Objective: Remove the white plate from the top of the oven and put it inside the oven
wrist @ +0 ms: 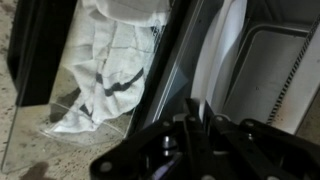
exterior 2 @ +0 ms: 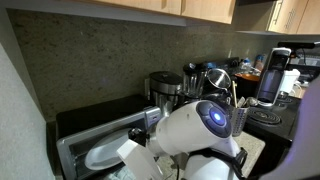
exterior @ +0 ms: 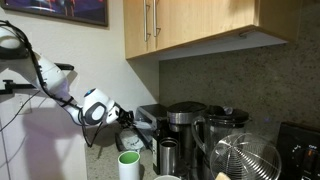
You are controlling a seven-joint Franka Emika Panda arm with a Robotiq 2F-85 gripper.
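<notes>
The oven (exterior 2: 75,128) is a dark grey and silver box at the counter's left end, and it also shows in an exterior view (exterior: 150,117). Its front is open. The white plate (exterior 2: 103,156) lies in the oven's opening. In the wrist view the plate's rim (wrist: 226,55) runs up from between my fingers, next to the oven's metal tray (wrist: 275,60). My gripper (wrist: 197,108) is shut on the plate's rim. In an exterior view the gripper (exterior: 127,117) is at the oven's front.
A black-and-steel coffee maker (exterior: 185,128) stands next to the oven. A green-and-white cup (exterior: 128,165) and a round wire-mesh thing (exterior: 248,160) are in front. A white patterned cloth (wrist: 110,60) shows by the oven door. Cabinets (exterior: 190,25) hang overhead.
</notes>
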